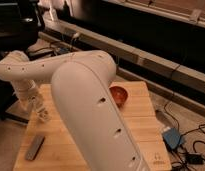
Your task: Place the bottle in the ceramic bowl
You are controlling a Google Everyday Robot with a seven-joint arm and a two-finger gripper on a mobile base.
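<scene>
The reddish-orange ceramic bowl (pixel 119 95) sits on the wooden table (pixel 146 125) near its far right part, partly hidden behind my big white arm (pixel 91 100). My gripper (pixel 40 111) hangs well above the table's left side, far left of the bowl. A small pale shape (pixel 44 117) at the gripper's tip could be the bottle, but I cannot tell for sure. No other bottle shows on the table.
A dark flat remote-like object (pixel 35 147) lies on the table's front left. A blue box (pixel 172 137) and cables lie on the floor to the right. A dark bench with rails (pixel 146 60) runs behind the table.
</scene>
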